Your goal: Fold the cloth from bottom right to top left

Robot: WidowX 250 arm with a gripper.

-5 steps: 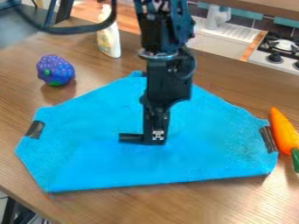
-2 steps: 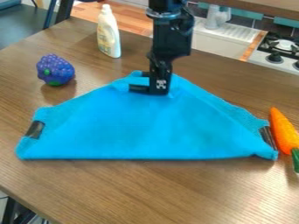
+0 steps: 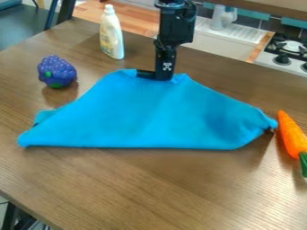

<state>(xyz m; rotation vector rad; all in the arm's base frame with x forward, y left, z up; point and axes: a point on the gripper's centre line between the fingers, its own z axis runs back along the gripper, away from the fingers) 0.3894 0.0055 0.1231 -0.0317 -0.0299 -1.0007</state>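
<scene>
At the far left, beyond the counter (image 3: 150, 188), you have a dark chair (image 3: 21, 28). Next, on the counter's left part, sits a purple-blue bumpy toy (image 3: 57, 72) with green spots. Just to its right and nearer you, the blue cloth (image 3: 144, 117) begins, folded into a broad, lopsided shape across the middle of the counter; a bit of its lower layer peeks out at the left end, and its near edge runs nearly straight. Behind it, toward the far edge, stands a white bottle (image 3: 111, 33). Right of the bottle, your black claw (image 3: 153, 76) hangs down at the cloth's far edge, clenched on the fabric, which bunches up around the grip. Farther right, past the counter, you see a white sink unit (image 3: 225, 40). Finally, an orange toy carrot (image 3: 291, 134) lies just beside the cloth's right tip, its green end toward you, with a stove (image 3: 291, 49) in the background.
</scene>
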